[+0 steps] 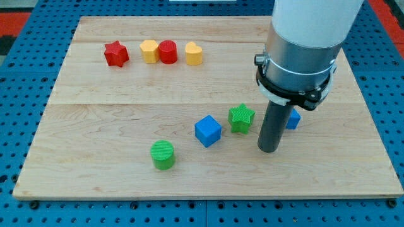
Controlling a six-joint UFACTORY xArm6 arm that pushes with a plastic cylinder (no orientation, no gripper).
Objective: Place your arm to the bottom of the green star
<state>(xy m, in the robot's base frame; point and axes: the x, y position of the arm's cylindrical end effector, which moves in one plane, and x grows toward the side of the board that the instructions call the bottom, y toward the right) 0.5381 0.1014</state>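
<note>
right now my tip [267, 149] rests on the tabletop [95, 170] toward the view's right, just to the right of the green star [241, 118] and a little lower than it. a narrow strip of bare wood shows between the rod and the star, so the two look apart, not touching. the tool is only a straight dark rod under a wide grey and white arm body; it has no jaws, so it is neither wide nor narrow and it holds nothing.

the green star sits right of the board's middle. just to its left and slightly lower lies a blue cube [207, 130], near the star but not against it. further to the view's left and lower stands a green cylinder [163, 154], well apart from the rest. behind the rod, on its right side, a second blue block [293, 119] peeks out; most of it is hidden, so its shape cannot be made out.

along the view's top left runs a row of four blocks: a red star [116, 53] at the left end, then a yellow block [149, 50], a red cylinder [168, 52] touching it, and a yellow heart-like block [194, 53] just beside that. the wooden board lies on a blue perforated surface [19, 101].
</note>
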